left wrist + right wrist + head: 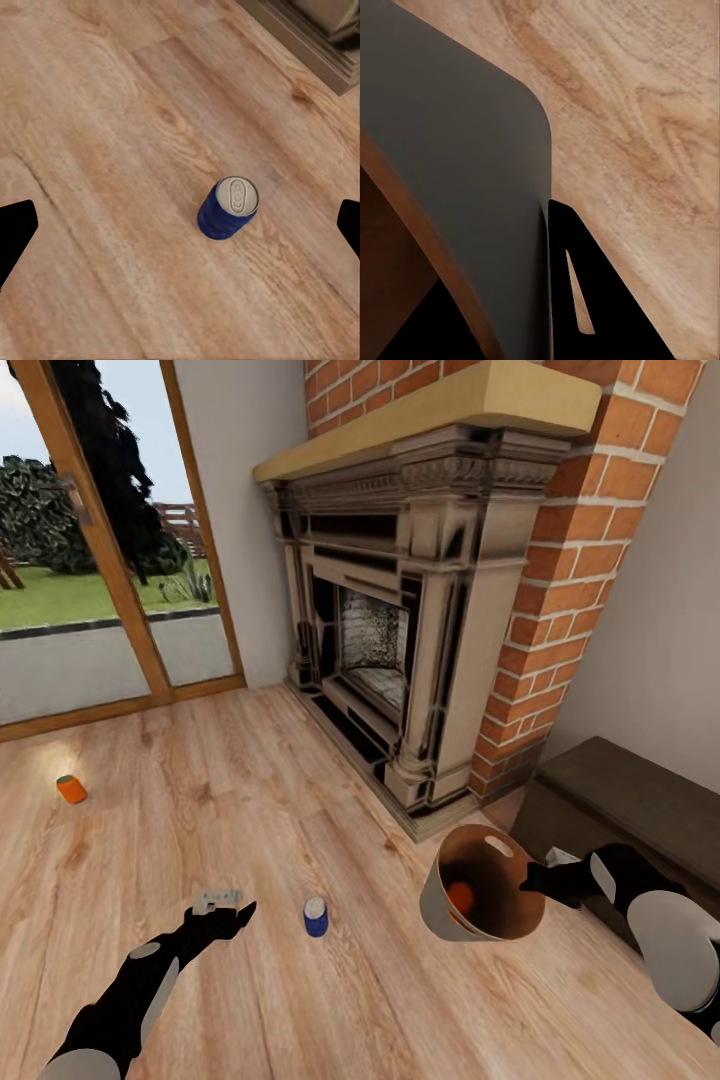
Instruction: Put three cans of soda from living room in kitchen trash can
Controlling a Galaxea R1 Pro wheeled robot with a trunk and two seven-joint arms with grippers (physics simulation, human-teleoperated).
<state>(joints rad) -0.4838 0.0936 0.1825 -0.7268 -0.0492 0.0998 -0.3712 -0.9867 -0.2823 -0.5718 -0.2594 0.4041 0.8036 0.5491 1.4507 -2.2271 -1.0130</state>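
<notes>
The right tool [535,880] grips the trash can [440,905] rim, the left tool [228,905] spread wide beside the blue can [316,917].

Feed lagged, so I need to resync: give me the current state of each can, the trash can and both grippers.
blue can: upright on the floor, free, ahead of the left gripper.
orange can on the floor: standing near the glass doors, untouched.
orange can in the bin: inside the trash can.
trash can: lifted and tilted, rim gripped.
left gripper: open, empty.
right gripper: fingers clamped on the trash can's wall.
</notes>
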